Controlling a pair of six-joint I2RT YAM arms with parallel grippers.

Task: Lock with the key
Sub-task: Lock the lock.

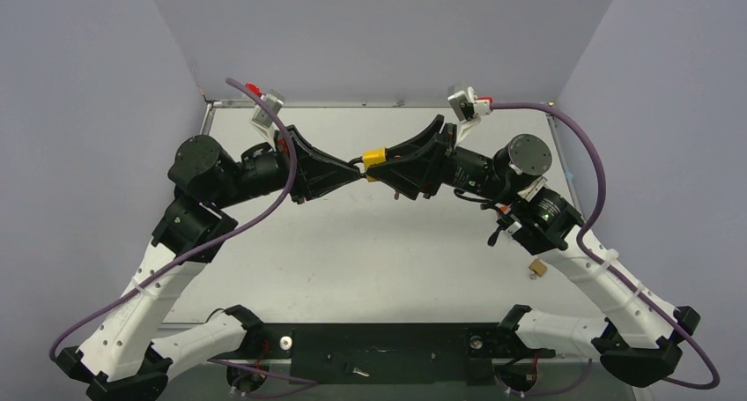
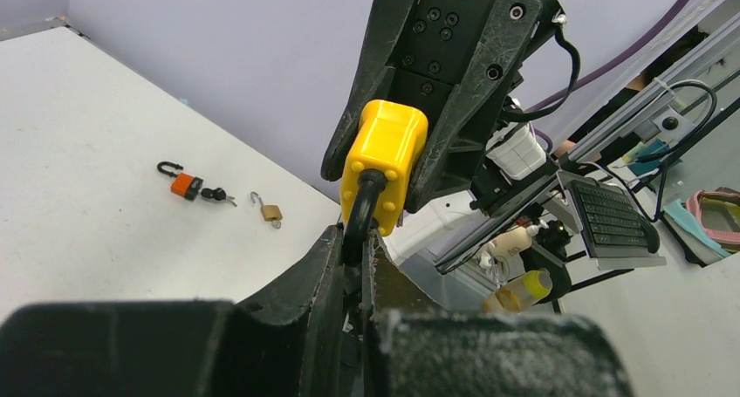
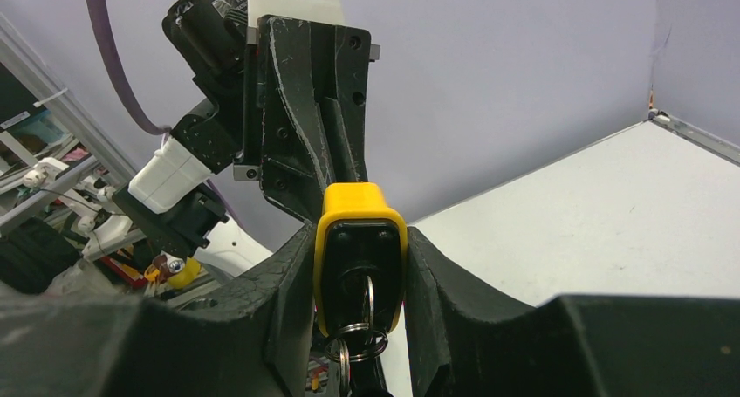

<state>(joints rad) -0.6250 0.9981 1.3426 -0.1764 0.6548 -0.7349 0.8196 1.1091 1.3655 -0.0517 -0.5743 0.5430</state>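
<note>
The yellow padlock [image 1: 376, 159] hangs above the middle of the table between both arms. My left gripper [image 2: 356, 240] is shut on its black shackle [image 2: 363, 207]. My right gripper [image 3: 361, 240] is shut on the yellow body [image 3: 353, 207], one finger on each side. The key [image 3: 367, 294] sits in the keyhole on the padlock's black underside, seen in the right wrist view, with silver rings dangling from it. Neither gripper touches the key.
A small brass padlock [image 1: 536, 267] lies on the table by the right arm. In the left wrist view, the brass padlock [image 2: 270, 211] lies next to an orange padlock [image 2: 183, 184] with keys. Purple walls stand close around the table [image 1: 370, 260].
</note>
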